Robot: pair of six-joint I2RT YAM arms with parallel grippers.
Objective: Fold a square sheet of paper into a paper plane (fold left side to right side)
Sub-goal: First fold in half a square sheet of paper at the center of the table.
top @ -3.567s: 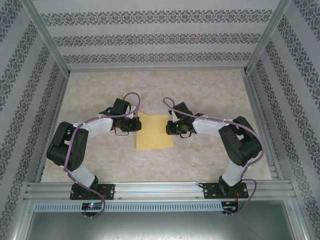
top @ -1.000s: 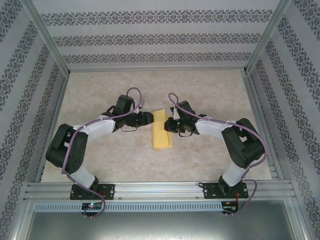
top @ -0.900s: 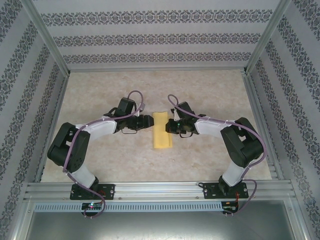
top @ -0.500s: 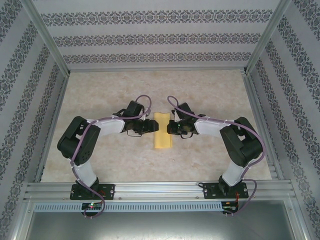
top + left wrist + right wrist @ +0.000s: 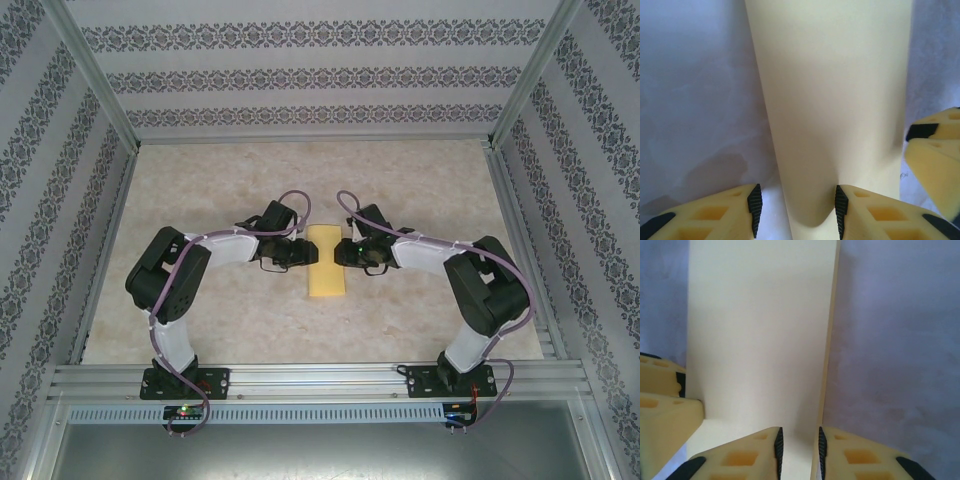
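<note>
The left gripper (image 5: pixel 797 205) stands part open, straddling one long edge of the square sheet of paper (image 5: pixel 325 262). The right gripper (image 5: pixel 799 445) is narrowly parted over the opposite edge. The sheet lies as a folded yellow strip on the marbled table (image 5: pixel 420 180) between the two grippers.

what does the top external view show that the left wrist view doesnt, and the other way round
Top external gives the overall layout: the left gripper and right gripper flanking the folded yellow paper, a narrow strip on the marbled table. Left wrist gives the close detail: the paper's edge looks like a soft rounded bend, lying between the open left jaws' black pads. Both show the paper and fingers of both grippers.
</note>
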